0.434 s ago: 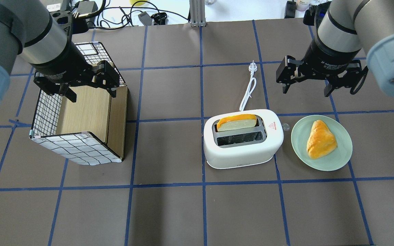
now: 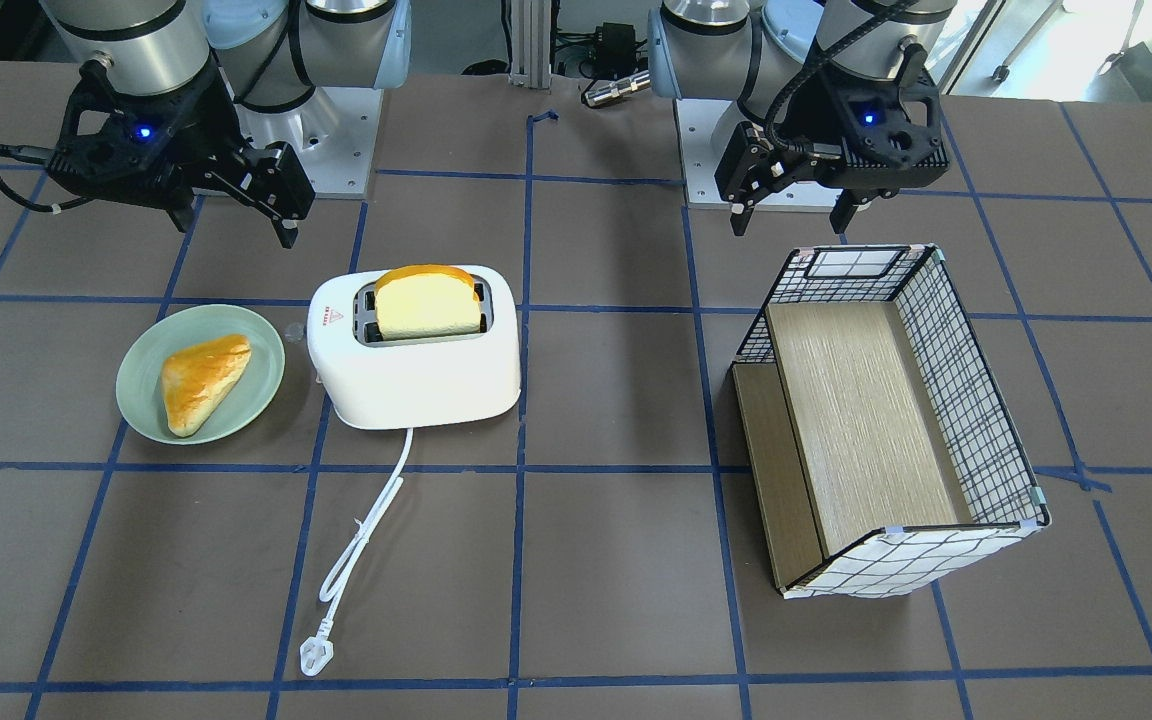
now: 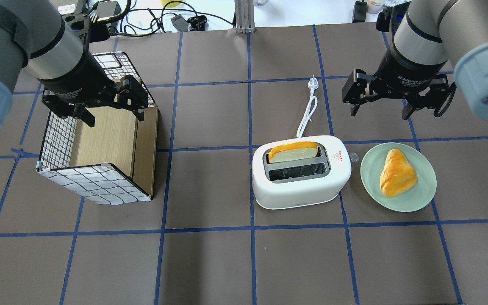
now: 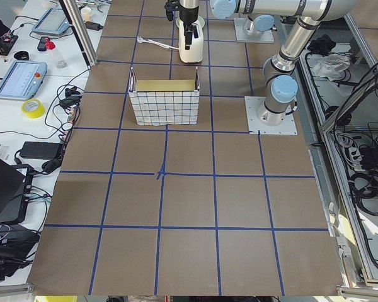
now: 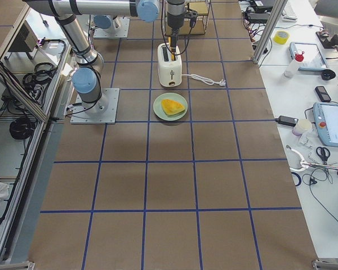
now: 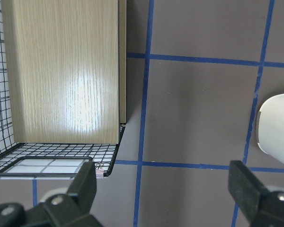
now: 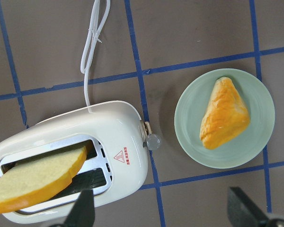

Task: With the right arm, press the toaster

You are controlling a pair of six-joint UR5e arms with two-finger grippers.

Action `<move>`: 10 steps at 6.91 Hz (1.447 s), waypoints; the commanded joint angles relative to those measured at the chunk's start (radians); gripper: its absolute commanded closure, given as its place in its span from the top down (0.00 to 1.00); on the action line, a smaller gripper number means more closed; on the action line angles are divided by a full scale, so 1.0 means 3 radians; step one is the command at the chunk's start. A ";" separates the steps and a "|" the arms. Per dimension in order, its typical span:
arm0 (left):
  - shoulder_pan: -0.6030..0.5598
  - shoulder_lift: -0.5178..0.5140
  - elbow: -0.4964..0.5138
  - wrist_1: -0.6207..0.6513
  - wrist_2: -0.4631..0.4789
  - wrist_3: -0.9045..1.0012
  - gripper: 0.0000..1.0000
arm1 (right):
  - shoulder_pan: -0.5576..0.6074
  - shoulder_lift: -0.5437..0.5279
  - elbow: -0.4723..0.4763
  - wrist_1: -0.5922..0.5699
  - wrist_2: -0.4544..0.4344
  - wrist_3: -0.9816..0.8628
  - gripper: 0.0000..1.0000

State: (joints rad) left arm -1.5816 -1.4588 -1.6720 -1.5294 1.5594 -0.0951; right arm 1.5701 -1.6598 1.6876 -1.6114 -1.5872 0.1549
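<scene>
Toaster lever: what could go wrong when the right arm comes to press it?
1. The lever is small and sits between the toaster and the plate; the open right gripper may miss it or hit the plate rim.
2. The bread slice stands out of the slot; the gripper could knock it.

Toaster (image 3: 301, 192) holds bread (image 3: 292, 151); right gripper (image 3: 378, 115) (spread) hangs apart.

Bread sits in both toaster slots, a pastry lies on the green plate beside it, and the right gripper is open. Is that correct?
Not quite. Only one slot of the toaster holds a slice of bread. The other slot is empty, as the overhead exterior view shows. The pastry does lie on the green plate, and the right gripper is open.
</scene>
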 commanded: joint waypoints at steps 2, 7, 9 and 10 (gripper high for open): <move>0.0000 0.0000 0.0000 0.0000 0.0002 0.0000 1.00 | -0.0008 0.0010 0.0004 -0.0023 0.0019 -0.0005 1.00; 0.0000 0.0000 0.0000 0.0000 0.0002 0.0000 1.00 | 0.0002 0.0005 0.0004 -0.0206 -0.0017 0.0005 1.00; 0.0000 0.0000 0.0005 0.0000 0.0002 0.0000 1.00 | 0.0018 0.0000 0.0045 -0.0197 -0.0017 0.0005 1.00; 0.0000 0.0000 0.0005 0.0000 0.0002 0.0000 1.00 | 0.0008 0.0000 0.0055 -0.0167 0.0009 0.0005 1.00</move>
State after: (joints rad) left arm -1.5816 -1.4588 -1.6712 -1.5294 1.5600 -0.0951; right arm 1.5731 -1.6593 1.6994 -1.6675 -1.5903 0.1568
